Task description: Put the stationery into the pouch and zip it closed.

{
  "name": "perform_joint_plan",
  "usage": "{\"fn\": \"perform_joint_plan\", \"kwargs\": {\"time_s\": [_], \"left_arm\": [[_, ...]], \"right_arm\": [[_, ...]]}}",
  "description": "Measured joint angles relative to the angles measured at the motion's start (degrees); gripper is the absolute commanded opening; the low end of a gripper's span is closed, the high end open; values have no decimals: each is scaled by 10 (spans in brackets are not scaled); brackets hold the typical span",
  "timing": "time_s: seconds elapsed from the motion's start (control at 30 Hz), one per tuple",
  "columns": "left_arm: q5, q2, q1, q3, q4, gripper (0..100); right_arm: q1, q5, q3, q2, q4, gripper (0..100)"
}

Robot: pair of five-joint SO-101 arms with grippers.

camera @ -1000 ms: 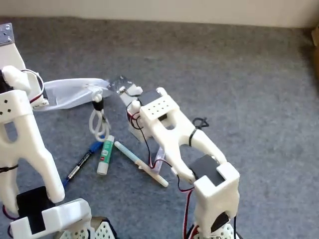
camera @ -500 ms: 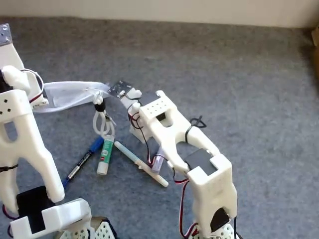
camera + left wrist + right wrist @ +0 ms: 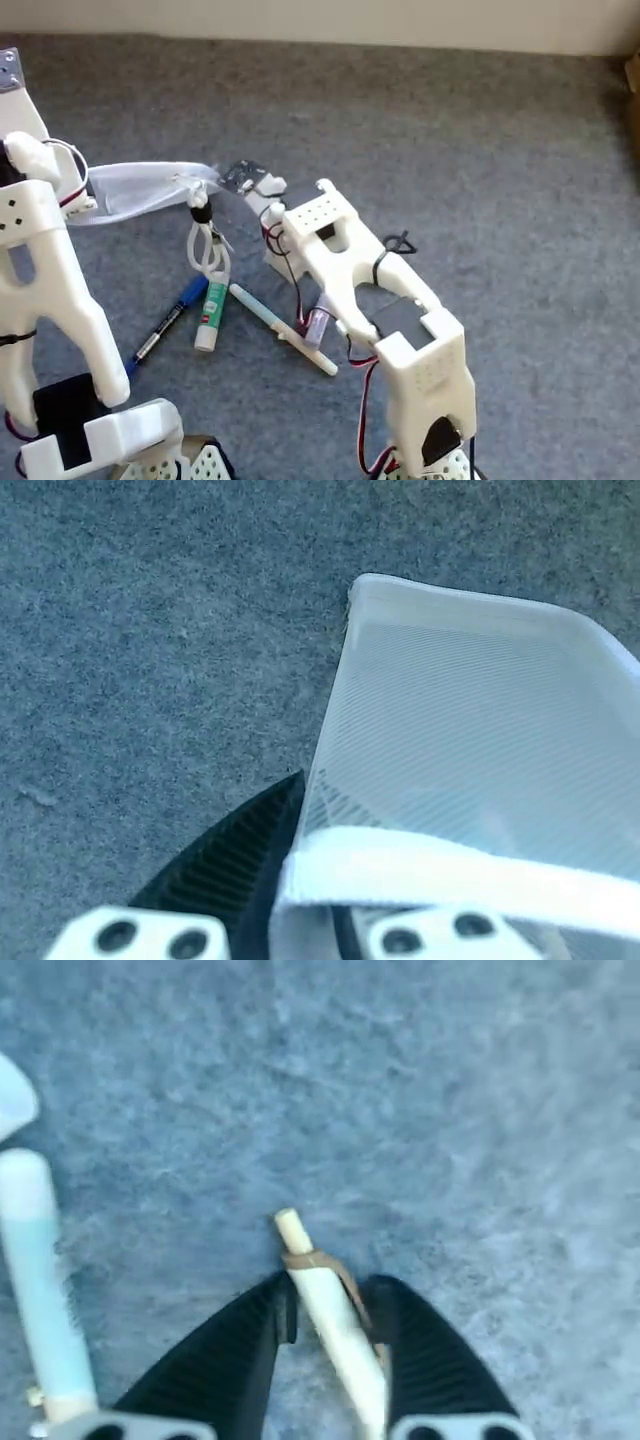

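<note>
progress: early i'd say; pouch (image 3: 140, 190) looks empty, upper left of the high view | left gripper (image 3: 300, 815) clamped on its edge; right gripper (image 3: 332, 1292) pinching a cream stick (image 3: 325, 1332) near the pale pen | blue pen (image 3: 165, 322), green glue stick (image 3: 211, 312), pale pen (image 3: 272, 322) lie lower left on the carpet (image 3: 500, 150); zipping not yet done
</note>
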Motion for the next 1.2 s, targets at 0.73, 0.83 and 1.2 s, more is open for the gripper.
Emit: {"fn": "perform_joint_plan", "kwargs": {"time_s": [0.73,0.83,1.2], "left_arm": [[1,-2,-4,16,-18,7],[1,-2,-4,16,-18,7],[1,-2,-4,16,-18,7]], "right_arm": [[12,-14,-19,-18,49,5],[12,-34,-19,-31,51,5],[14,-44,-19,-58,75,5]]}}
